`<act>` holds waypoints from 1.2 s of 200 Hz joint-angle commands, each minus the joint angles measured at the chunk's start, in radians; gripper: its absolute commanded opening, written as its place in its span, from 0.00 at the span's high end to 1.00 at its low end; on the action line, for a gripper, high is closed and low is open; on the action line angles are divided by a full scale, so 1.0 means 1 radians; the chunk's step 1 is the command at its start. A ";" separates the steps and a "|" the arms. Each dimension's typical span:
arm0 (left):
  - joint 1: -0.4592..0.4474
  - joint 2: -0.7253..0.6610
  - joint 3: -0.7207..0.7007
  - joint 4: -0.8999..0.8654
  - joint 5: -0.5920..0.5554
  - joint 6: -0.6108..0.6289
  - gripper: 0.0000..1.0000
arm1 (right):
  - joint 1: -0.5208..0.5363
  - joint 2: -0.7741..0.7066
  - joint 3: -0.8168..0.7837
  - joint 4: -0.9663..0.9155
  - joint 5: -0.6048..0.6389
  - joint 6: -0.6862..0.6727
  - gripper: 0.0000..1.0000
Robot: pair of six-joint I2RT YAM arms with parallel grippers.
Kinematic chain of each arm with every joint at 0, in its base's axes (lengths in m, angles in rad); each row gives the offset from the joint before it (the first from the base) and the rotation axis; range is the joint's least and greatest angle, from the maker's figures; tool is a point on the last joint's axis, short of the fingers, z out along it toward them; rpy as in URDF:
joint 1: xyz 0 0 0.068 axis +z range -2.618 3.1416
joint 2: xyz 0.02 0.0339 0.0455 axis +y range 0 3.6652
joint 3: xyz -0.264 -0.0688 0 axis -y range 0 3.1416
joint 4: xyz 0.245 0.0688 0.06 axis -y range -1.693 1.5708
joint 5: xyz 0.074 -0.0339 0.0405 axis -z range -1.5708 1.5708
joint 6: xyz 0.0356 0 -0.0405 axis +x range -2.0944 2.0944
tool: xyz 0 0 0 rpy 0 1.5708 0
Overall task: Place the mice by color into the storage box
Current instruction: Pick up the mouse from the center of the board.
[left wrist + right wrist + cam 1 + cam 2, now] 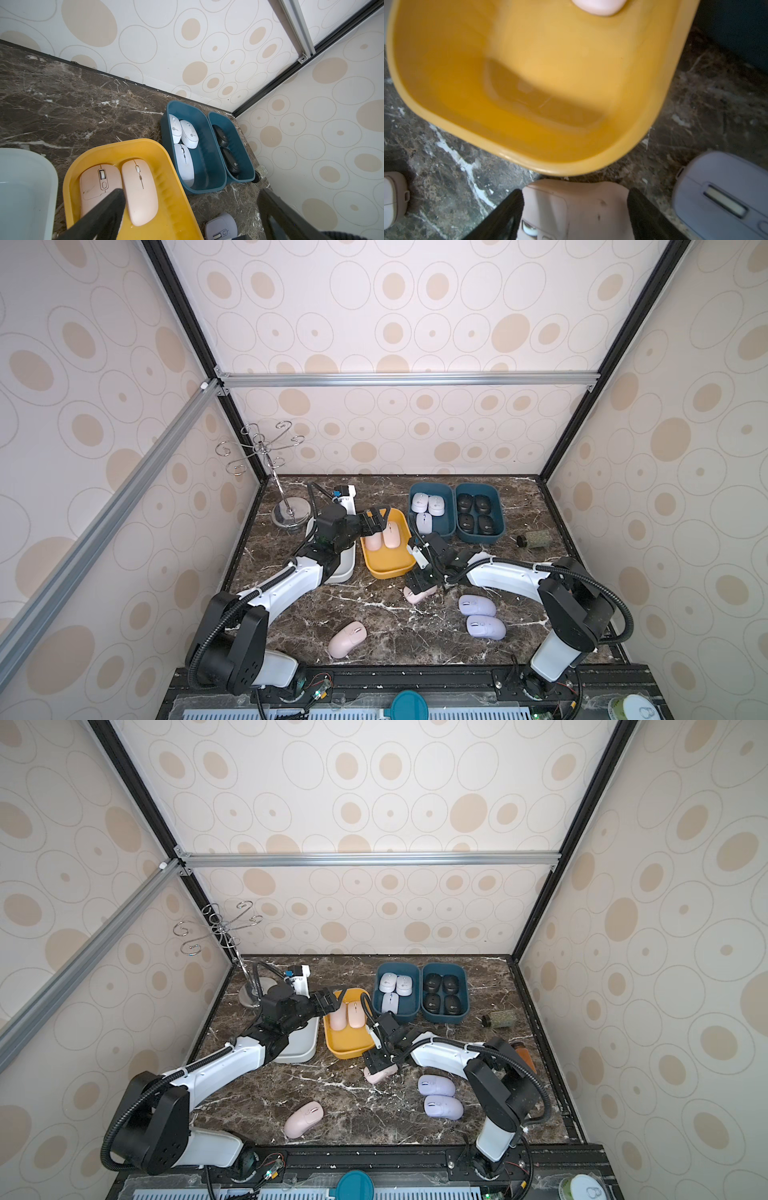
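Observation:
Two pink mice (pixel 390 535) (pixel 139 187) lie in the yellow box (pixel 388 572) (pixel 116 143). My left gripper (pixel 380 522) (pixel 190 195) hangs open above the box's far end, holding nothing. Just in front of the box, a third pink mouse (pixel 417 595) (pixel 577 207) sits on the table. My right gripper (pixel 422 583) (pixel 575 192) is open over it, one finger close against each side. Another pink mouse (pixel 347 639) lies near the front left. Two lavender mice (pixel 477 605) (pixel 486 626) lie to the front right. White mice (pixel 428 506) and black mice (pixel 480 510) fill two blue boxes.
A white tray (pixel 343 572) sits under my left forearm, left of the yellow box. A metal cup stand (pixel 291 514) occupies the back left corner. Right of the blue boxes (pixel 500 526) lies a small green cylinder (pixel 536 540). Walls close in the back and both sides.

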 commanded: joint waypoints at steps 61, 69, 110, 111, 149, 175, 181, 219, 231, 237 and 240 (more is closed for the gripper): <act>0.000 -0.002 0.050 -0.012 -0.005 0.021 0.00 | 0.021 -0.095 -0.172 0.083 -0.175 0.044 0.18; 0.001 0.000 0.055 -0.017 0.001 0.021 0.00 | 0.026 -0.121 -0.199 0.093 -0.181 0.059 0.18; 0.000 0.004 0.061 -0.023 0.013 0.011 0.00 | 0.150 -0.206 -0.238 -0.001 -0.144 0.105 0.17; 0.001 0.003 0.060 -0.022 0.014 0.010 0.00 | 0.153 -0.206 -0.237 -0.005 -0.140 0.104 0.17; 0.001 0.000 0.058 -0.021 0.015 0.013 0.00 | 0.191 -0.192 -0.226 -0.098 -0.126 0.105 0.16; 0.000 0.004 0.057 -0.022 0.007 0.015 0.00 | 0.239 -0.154 -0.168 -0.220 -0.043 0.075 0.18; 0.001 0.005 0.059 -0.023 0.008 0.015 0.00 | 0.252 -0.148 -0.158 -0.240 -0.019 0.069 0.20; 0.002 0.010 0.060 -0.025 0.006 0.017 0.00 | 0.268 -0.134 -0.156 -0.234 0.022 0.064 0.33; 0.002 0.008 0.060 -0.025 0.007 0.017 0.00 | 0.271 -0.120 -0.148 -0.231 0.019 0.055 0.33; 0.002 0.007 0.060 -0.025 0.008 0.017 0.00 | 0.270 -0.107 -0.140 -0.234 0.018 0.053 0.33; 0.002 0.008 0.060 -0.024 0.007 0.018 0.00 | 0.271 -0.101 -0.138 -0.234 0.018 0.051 0.33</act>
